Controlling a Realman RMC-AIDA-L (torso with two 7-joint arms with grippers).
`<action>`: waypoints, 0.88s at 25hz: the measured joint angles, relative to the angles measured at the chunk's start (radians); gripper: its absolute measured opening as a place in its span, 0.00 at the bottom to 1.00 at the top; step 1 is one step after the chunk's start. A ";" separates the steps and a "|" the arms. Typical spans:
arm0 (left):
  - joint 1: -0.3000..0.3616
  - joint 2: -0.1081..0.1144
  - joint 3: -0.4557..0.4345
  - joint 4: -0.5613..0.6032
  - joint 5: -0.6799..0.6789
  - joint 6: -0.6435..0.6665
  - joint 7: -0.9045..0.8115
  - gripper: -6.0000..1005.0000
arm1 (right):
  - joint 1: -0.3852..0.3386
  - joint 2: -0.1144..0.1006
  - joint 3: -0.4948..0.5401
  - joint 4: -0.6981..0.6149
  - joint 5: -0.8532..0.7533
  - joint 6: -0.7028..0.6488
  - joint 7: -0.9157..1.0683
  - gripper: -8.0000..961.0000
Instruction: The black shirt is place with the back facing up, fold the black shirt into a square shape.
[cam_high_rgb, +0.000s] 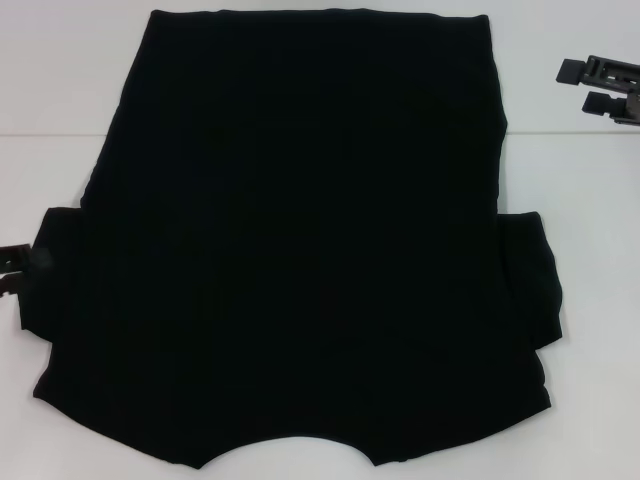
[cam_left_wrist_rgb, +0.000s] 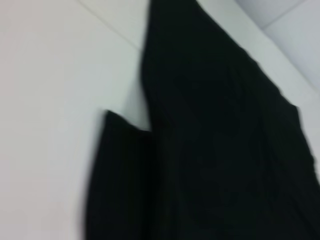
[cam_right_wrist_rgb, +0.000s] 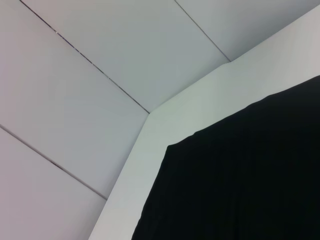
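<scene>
Head view first: the black shirt (cam_high_rgb: 300, 250) is seen spread flat across the white table (cam_high_rgb: 60, 100), filling most of the surface. At the near edge a curved neckline cutout is seen, with white table showing through it. No lettering is seen on the upturned side. A little farther on, the two short sleeves are seen jutting out on the left and right, the right one lying in soft creases. At the left sleeve, the left gripper (cam_high_rgb: 20, 268) is found at the very border of the view, its dark fingers open above the sleeve's outer edge; no cloth is pinched, and most of the tool is cut off. From the left wrist view the same sleeve is shown as a dark flap beside the shirt's long side edge, with bare table next to it.

Farther still, the body of the shirt is seen narrowing slightly toward a straight hem at the far side. Off the far right corner, well apart from the cloth, the right gripper (cam_high_rgb: 598, 88) is held over the bare table, fingers parted and nothing between them. In the right wrist view, a shirt corner is caught against the pale table edge.
</scene>
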 joint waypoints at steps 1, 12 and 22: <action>0.002 -0.001 0.000 0.000 0.007 -0.016 0.000 0.77 | -0.001 -0.001 0.001 0.000 0.000 -0.005 0.000 0.94; 0.014 -0.009 0.015 -0.012 0.054 -0.108 -0.012 0.47 | -0.011 -0.003 0.002 0.003 0.001 -0.028 0.002 0.93; 0.008 -0.011 0.026 -0.069 0.092 -0.188 -0.013 0.46 | -0.015 -0.003 0.002 0.007 0.005 -0.029 0.003 0.93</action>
